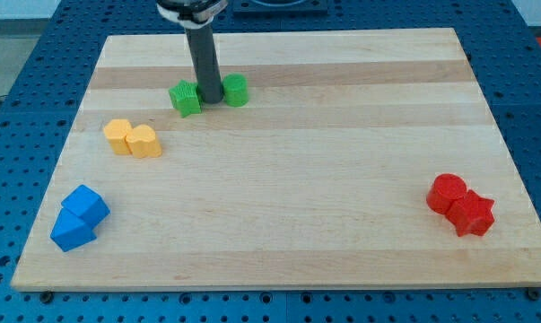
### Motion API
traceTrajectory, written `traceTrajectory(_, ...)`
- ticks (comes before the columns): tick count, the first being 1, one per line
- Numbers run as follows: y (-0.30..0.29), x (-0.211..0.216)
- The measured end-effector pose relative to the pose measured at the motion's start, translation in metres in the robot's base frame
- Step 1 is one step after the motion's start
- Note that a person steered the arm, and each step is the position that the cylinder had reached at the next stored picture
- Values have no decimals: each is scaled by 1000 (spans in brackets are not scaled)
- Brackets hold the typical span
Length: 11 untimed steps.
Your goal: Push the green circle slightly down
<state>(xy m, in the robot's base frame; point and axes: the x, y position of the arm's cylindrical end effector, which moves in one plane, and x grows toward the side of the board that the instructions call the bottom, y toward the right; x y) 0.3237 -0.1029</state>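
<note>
Here the green circle (236, 90) stands near the view's top of the board (342, 206), a little left of the middle line. My tip (211, 99) is just at its left side, and it seems to touch the circle or nearly so; I cannot tell which. On the other side of my tip sits the green star (186, 98), also very close, so the tip is between the two green blocks. The rod (203, 58) comes down from the view's top edge and is upright. There is no gripper on this arm, only the rod, so nothing spreads or pinches.

Further to the view's left and lower are two yellow blocks (132, 138), touching each other; their shapes I cannot name surely. In the lower left corner lie two blue blocks (79, 217), pressed together, one a little above the other. Far at the view's right, near the bottom, are two red blocks: a red circle (448, 194) and a red star (473, 214), touching. These groups are well apart from the green ones. Around the board I see a blue table (10, 90) with holes.
</note>
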Motion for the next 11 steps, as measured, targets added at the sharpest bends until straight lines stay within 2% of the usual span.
traceTrajectory(1,-1,-87)
traceTrajectory(2,0,-94)
traceTrajectory(3,28,-13)
traceTrajectory(4,51,36)
traceTrajectory(7,63,59)
traceTrajectory(9,0,68)
traceTrajectory(10,8,102)
traceTrajectory(11,26,102)
